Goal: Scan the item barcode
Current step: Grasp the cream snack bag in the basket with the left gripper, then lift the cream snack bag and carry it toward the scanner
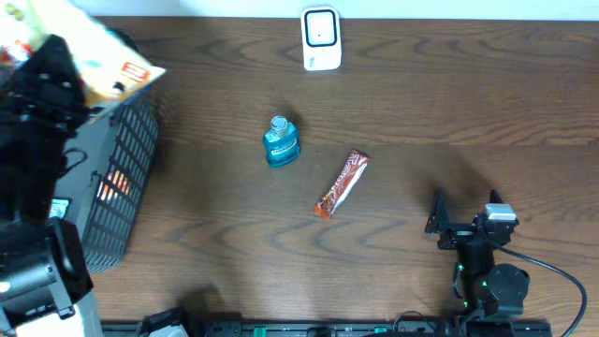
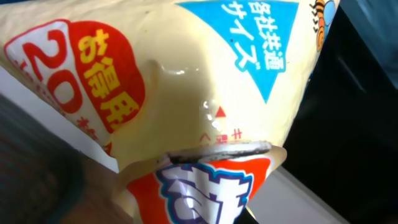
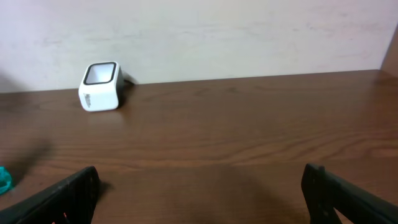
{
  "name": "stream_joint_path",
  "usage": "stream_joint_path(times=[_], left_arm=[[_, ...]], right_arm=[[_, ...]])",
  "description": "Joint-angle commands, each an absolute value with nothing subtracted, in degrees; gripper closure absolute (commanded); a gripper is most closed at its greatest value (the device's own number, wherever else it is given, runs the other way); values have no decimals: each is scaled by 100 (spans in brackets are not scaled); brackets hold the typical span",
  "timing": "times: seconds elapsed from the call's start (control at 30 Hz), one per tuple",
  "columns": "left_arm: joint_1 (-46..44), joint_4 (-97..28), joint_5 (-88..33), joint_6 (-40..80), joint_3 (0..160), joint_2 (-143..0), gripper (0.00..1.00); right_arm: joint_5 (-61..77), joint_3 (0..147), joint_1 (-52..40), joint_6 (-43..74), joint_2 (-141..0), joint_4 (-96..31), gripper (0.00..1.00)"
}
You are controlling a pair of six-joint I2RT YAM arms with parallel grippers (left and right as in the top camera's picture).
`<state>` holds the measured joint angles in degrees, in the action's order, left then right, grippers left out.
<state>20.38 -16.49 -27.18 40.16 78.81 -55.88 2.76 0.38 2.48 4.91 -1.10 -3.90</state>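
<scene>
- At far left of the overhead view: left gripper, closed on the packet, which is held off the table and above the top edge of the basket
- Packet in the left wrist view: cream film fills nearly the whole view. It carries a red round badge printed "20", a blue triangle with white Japanese characters, and an orange panel below a pinched crease (the fingers themselves cannot be made out here)
- Basket: grey plastic with slotted sides, standing at the left edge of the table, with something orange showing through its side
- Scanner: white body with a dark window, standing at the middle of the table's far edge, well apart from the packet. In the right wrist view it stands left of centre, against the pale wall
- Bottle: small and blue, near the table's centre, between basket and bar. Whether it stands or lies cannot be told
- Bar: orange-red wrapper, lying diagonally, near the bottle on its right but apart from it
- Right gripper: low over the near right part of the table, jaws spread wide with only bare wood between them. Its dark fingers show at the two lower corners of the right wrist view, well apart from bar and bottle
</scene>
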Motion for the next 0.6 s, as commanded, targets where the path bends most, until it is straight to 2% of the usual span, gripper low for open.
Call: stream_joint_path(times=[0.0, 0.57], left_arm=[[1483, -1590, -3048, 3883, 7975, -5605, 93], [-1712, -1680, -3046, 2508, 7975, -6322, 93]], right_arm=[[248, 32, 215, 421, -104, -412, 1], [248, 32, 215, 421, -104, -412, 1]])
